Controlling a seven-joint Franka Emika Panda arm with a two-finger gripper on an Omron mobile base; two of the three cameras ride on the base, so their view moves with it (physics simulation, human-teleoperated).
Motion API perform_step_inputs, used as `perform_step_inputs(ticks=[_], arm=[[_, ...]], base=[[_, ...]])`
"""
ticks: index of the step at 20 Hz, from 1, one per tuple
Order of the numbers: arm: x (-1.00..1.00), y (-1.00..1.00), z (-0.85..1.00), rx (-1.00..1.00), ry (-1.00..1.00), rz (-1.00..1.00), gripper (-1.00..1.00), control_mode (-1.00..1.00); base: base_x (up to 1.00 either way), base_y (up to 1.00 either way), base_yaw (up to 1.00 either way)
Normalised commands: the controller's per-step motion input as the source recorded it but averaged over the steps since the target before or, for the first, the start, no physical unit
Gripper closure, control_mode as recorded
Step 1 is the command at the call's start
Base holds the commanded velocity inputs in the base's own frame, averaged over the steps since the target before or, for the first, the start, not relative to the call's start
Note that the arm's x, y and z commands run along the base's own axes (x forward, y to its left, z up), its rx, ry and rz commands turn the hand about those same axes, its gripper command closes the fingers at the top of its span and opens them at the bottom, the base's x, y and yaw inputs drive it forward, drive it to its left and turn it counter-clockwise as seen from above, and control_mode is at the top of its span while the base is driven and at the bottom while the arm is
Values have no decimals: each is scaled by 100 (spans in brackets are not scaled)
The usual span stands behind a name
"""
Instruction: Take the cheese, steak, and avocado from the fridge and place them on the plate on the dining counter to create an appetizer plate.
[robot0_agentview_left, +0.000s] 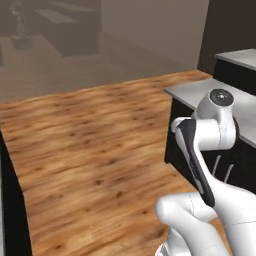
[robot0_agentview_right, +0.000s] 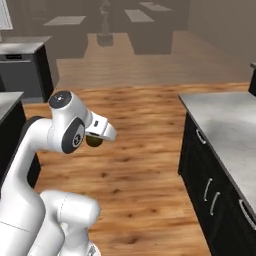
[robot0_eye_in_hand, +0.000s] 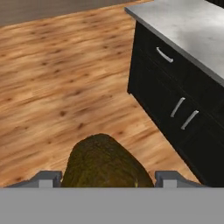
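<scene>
The white arm folds back on itself above the wooden floor (robot0_agentview_right: 130, 165), elbow raised and the hand pointing forward and down. Its gripper (robot0_eye_in_hand: 105, 178) is clamped on one avocado (robot0_eye_in_hand: 104, 164), a dark olive-brown lump sitting between the two fingers (robot0_eye_in_hand: 46, 178) (in the right base view it peeks out dark under the hand (robot0_agentview_right: 93, 141)). One counter with a pale grey top (robot0_eye_in_hand: 192, 26) and black base stands just to the right, with several silver handles (robot0_eye_in_hand: 178, 107) on its front.
</scene>
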Motion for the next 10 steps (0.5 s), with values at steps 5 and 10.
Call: perform_step_inputs(ticks=[5,10], arm=[[0,0,0,0,0,0,100,100],[0,0,0,0,0,0,100,100]], base=[[100,1,-27],[100,2,-29]])
